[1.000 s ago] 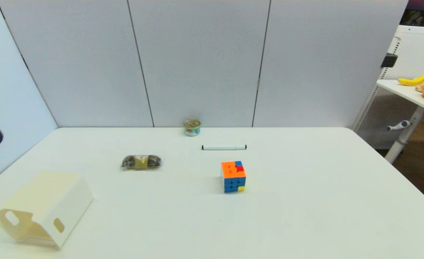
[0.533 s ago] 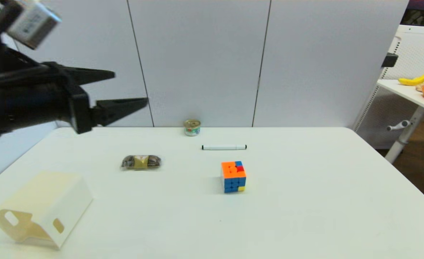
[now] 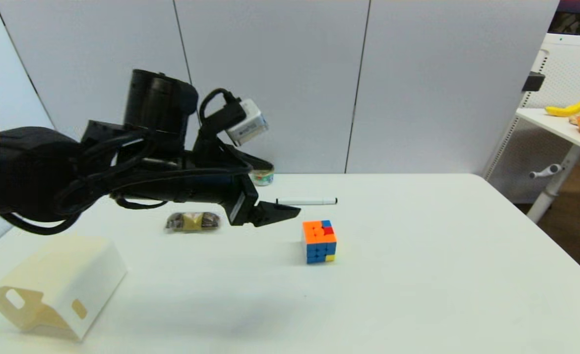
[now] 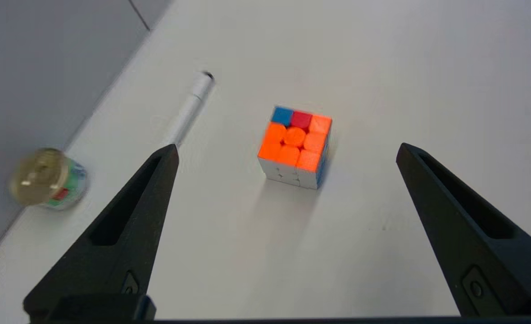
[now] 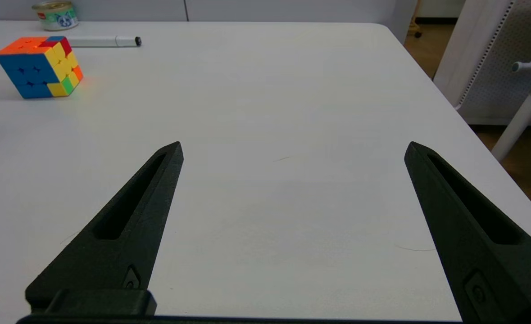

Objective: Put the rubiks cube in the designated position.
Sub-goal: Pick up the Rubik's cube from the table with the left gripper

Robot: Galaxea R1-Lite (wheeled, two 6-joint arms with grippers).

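Fingers of the left gripper (image 4: 288,150) stand wide apart and hold nothing, hanging above the bench (image 3: 417,275) just left of the rubiks cube (image 3: 319,241). Right gripper (image 5: 292,148) is low over the right side of the bench, its fingers also spread and empty. A cream box (image 3: 58,287) lies at the near left corner. The cube sits near the middle of the bench, orange face up. Behind it lies a white pen (image 3: 306,201); a dark packet (image 3: 193,221) lies to the left, and a small can (image 3: 262,176) stands at the far edge.
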